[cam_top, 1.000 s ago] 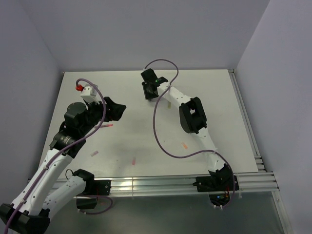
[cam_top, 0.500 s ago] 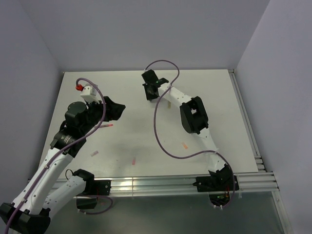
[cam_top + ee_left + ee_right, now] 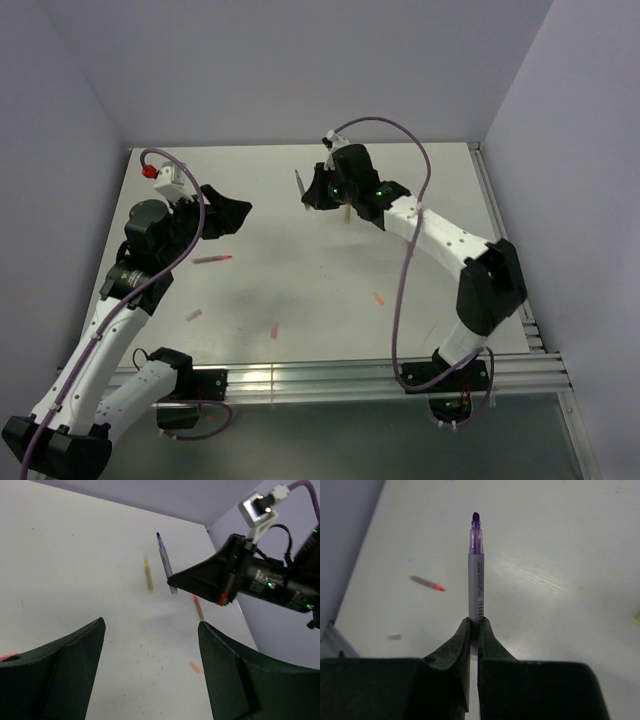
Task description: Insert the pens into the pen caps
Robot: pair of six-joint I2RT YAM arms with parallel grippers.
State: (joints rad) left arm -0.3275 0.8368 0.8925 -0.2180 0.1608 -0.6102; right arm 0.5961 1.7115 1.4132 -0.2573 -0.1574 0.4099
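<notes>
My right gripper [image 3: 475, 623] is shut on the lower end of the dark grey-purple pen [image 3: 476, 565], whose purple tip points away from it. From above, this pen [image 3: 299, 185] hangs over the far middle of the table, at the right gripper [image 3: 312, 195]. My left gripper [image 3: 151, 623] stands open and holds nothing, some way left of the raised pen [image 3: 165, 562]. A yellow pen [image 3: 148, 573] and an orange-red pen [image 3: 199, 607] lie flat beyond it. The pink-red pen [image 3: 212, 259] lies at the left. An orange cap [image 3: 379, 298], a pale purple cap [image 3: 395, 637] and a pink cap [image 3: 274, 330] lie loose.
The white table [image 3: 300, 290] ends in a metal rail [image 3: 330, 375] along its near edge and another down its right side. Grey walls close in the left, far and right sides. Purple cables loop over both arms.
The right arm has swung and lifted the grey-purple pen off the table, its gripper shut on it. My left gripper has hardly moved.
</notes>
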